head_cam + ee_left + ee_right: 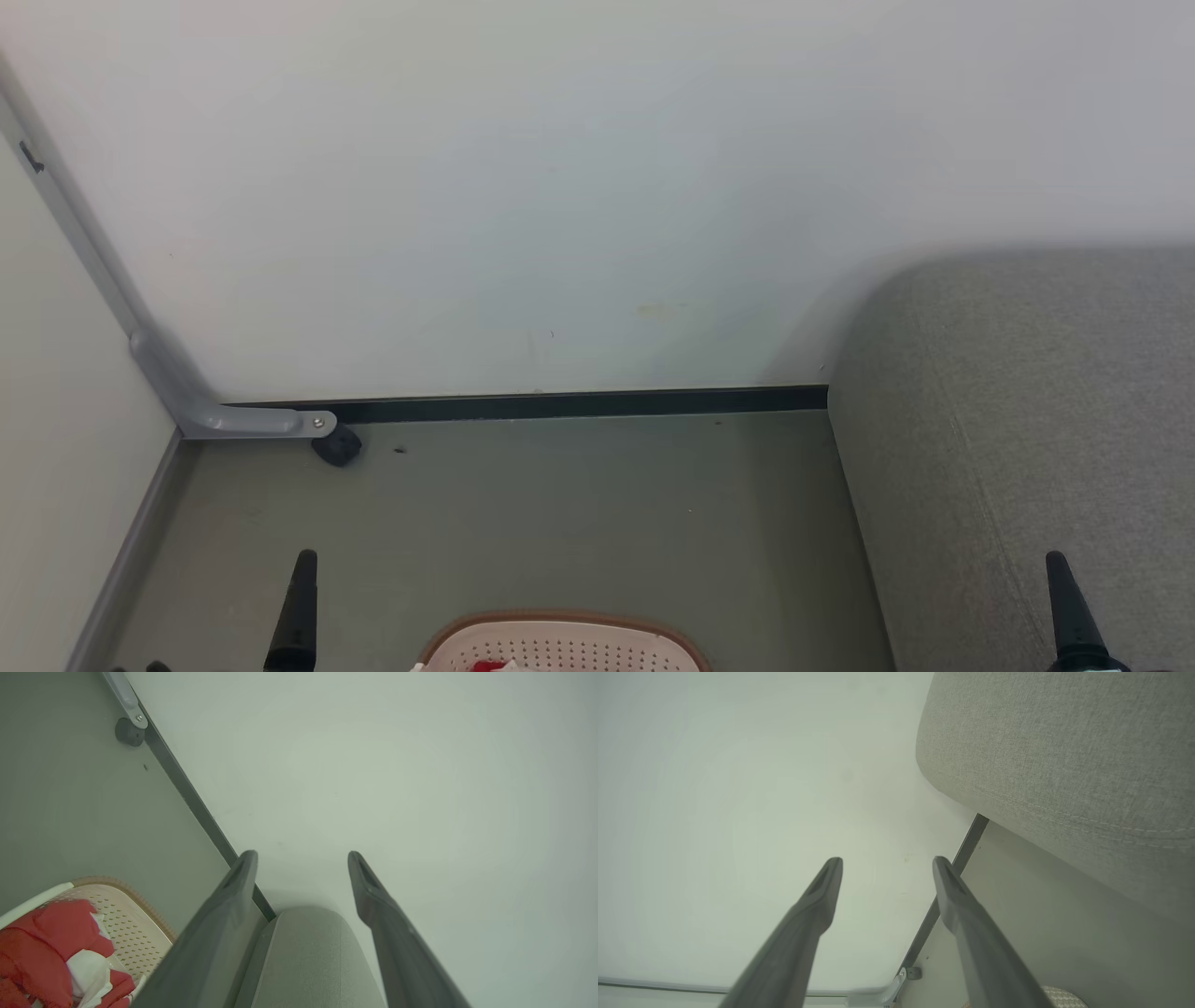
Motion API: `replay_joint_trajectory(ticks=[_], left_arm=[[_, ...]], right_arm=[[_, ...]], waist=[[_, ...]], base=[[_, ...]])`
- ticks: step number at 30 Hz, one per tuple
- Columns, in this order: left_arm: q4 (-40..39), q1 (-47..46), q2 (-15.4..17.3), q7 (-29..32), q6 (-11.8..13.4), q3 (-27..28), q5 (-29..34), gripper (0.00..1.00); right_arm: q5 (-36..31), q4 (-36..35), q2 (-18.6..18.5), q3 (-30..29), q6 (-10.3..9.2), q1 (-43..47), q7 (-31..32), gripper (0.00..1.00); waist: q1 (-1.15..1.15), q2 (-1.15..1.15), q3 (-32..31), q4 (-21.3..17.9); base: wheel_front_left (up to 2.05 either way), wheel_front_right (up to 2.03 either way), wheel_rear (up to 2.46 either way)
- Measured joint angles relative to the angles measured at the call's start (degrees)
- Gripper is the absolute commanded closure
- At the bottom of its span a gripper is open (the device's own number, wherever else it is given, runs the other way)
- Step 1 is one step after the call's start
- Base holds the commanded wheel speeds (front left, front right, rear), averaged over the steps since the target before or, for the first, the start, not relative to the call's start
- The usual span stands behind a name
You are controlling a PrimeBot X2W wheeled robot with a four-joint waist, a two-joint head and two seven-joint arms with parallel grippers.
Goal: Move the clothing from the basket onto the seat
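While clothing [51, 938] sits in basket [133, 931], L jaws, R jaws face wall [420, 788], wide, empty.

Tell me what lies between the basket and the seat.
Only bare grey-green floor. In the head view nothing sits on the strip between the basket and the seat.
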Motion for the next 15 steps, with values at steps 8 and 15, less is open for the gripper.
replay_joint_trajectory(ticks=[8, 15], left_arm=[[-0.54, -0.63, 0.58, -1.75, 2.27, -1.86, 9.76, 0.00], [-0.82, -0.66, 1.13, -3.36, 4.04, -4.12, 18.08, 0.00]], right_arm=[[-9.84, 0.08, -2.89, 3.32, -1.54, -0.02, -1.76, 0.00], [-17.38, 0.09, -4.52, 6.08, -3.19, -0.14, -3.34, 0.00]], waist=[[0.00, 0.00, -0.33, -0.03], [0.00, 0.00, -0.68, -0.02]], base=[[0.00, 0.00, 0.00], [0.00, 0.00, 0.00]])
